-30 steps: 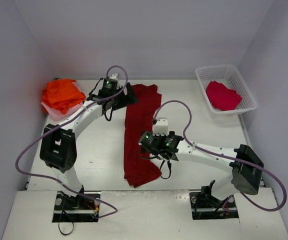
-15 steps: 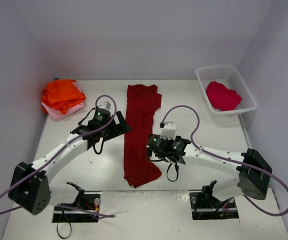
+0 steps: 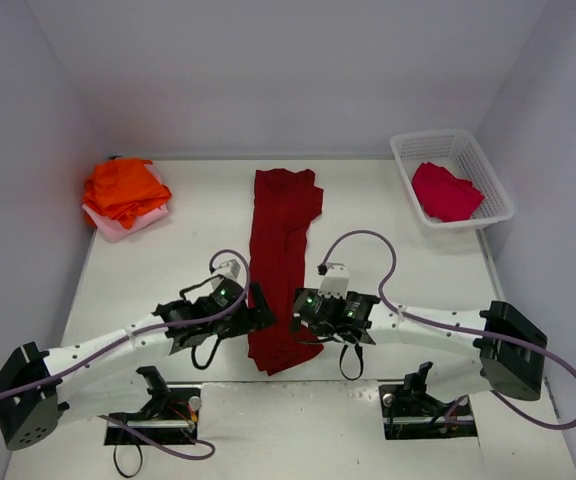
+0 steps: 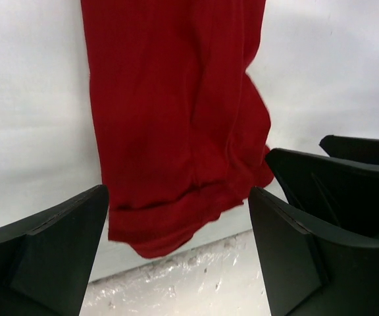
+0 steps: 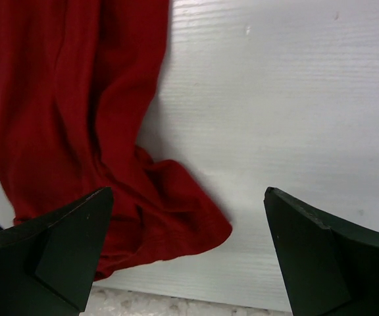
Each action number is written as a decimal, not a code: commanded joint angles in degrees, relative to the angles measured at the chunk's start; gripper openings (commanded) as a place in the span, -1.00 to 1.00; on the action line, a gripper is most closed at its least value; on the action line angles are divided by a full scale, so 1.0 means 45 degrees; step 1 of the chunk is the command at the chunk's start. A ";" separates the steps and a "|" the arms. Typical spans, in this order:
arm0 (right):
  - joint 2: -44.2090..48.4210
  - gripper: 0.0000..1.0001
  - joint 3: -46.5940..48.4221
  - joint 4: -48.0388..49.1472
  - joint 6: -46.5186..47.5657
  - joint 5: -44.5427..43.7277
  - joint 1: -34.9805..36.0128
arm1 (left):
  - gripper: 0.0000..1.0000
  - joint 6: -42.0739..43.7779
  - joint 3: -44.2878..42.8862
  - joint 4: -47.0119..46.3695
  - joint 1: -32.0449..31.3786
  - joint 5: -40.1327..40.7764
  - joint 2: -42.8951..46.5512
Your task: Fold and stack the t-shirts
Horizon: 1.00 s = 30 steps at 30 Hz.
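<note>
Both of my arms reach low over the near end of the dark red t-shirt (image 3: 283, 240). It lies as a long narrow strip up the middle of the table (image 3: 168, 260), its collar end toward the far edge and its rumpled hem close to the near edge. My left gripper (image 3: 260, 305) sits just beside the strip's left side near the hem, jaws spread wide and holding nothing; from my left wrist the hem (image 4: 170, 230) shows between my fingers (image 4: 64, 243). My right gripper (image 3: 303, 322) is at the strip's right side, just as wide and just as empty, over the lobe of cloth (image 5: 176, 217) that bulges out at the near right corner. The orange t-shirts (image 3: 123, 188) are heaped on a pale pink one (image 3: 118, 226) at the far left corner. The crimson t-shirt (image 3: 446, 190) lies in the white basket (image 3: 438, 136) at the far right corner.
</note>
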<state>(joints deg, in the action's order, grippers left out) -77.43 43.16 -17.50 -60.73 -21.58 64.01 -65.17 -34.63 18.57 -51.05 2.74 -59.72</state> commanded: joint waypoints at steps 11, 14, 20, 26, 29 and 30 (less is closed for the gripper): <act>-0.0508 0.91 -0.0098 0.0080 -0.2090 -0.0438 0.1947 | 0.63 -0.3701 0.1660 0.0386 -0.2816 0.2456 0.1318; -0.0625 0.91 -0.0137 0.0099 -0.2168 -0.0497 0.2046 | 0.64 -0.3878 0.2030 0.0230 -0.2875 0.2476 0.1552; -0.0762 0.89 -0.0391 0.0528 -0.2227 -0.0653 0.2124 | 0.64 -0.3820 0.2267 -0.0609 -0.2934 0.2555 0.1223; -0.1270 0.86 -0.0625 0.1114 -0.2169 -0.0556 0.2124 | 0.63 -0.3586 0.2189 -0.1937 -0.2934 0.2340 0.0111; -0.1757 0.84 -0.0684 0.1543 -0.2130 -0.0477 0.2143 | 0.64 -0.3488 0.2013 -0.2192 -0.2934 0.2242 -0.0359; -0.1875 0.84 -0.0703 0.1641 -0.2110 -0.0419 0.2124 | 0.63 -0.3468 0.2012 -0.2309 -0.2934 0.2184 -0.0419</act>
<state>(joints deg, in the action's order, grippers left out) -84.09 40.27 -12.40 -68.99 -22.28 73.23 -81.19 -23.94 11.42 -63.86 12.34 -59.88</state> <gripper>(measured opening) 0.923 0.818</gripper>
